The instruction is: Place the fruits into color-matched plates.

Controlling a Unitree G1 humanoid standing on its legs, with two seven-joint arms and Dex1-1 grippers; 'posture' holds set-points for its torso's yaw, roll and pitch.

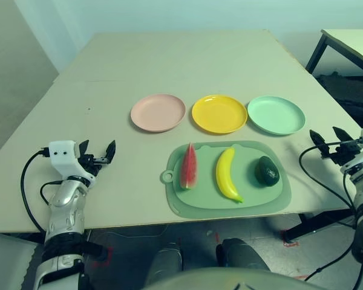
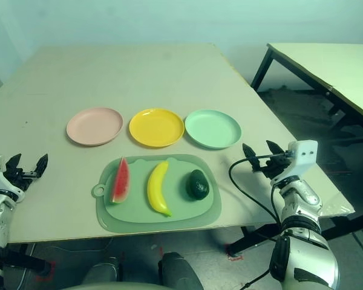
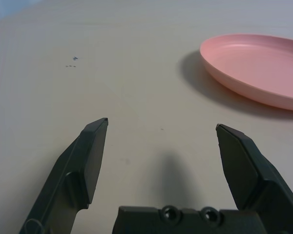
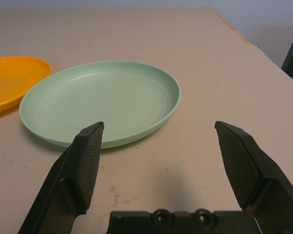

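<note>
Nearest the table's (image 1: 109, 72) front edge lies a green mat (image 1: 227, 202) with a ring tab on its left side, its near rim almost at that edge. On it sit the three fruits, side by side and apart from one another: the watermelon wedge (image 1: 189, 167) toward the mat's left end, red face showing and its point aimed at the far edge; the banana (image 1: 227, 174) in the middle, lying lengthwise front to back with its curve bowing left; the avocado (image 1: 267, 171) toward the mat's right end (dark, oval, resting on its side).

Level with the mat, the left gripper (image 1: 99, 154) hovers over the table's front-left area, well to the left of the mat, with both fingers spread wide and nothing between them; its wrist view shows bare tabletop in the gap. The right gripper (image 2: 261, 154) hangs by the table's right edge, just right of the mat, likewise spread wide and empty, fingers pointing toward the far side.

Beyond the mat, about mid-table, the three plates stand in a row parallel to the front edge, near one another but not touching: the pink plate (image 1: 158, 112) on the left, the yellow plate (image 1: 219, 113) in the centre, the green plate (image 1: 276, 115) on the right. All three are empty.
</note>
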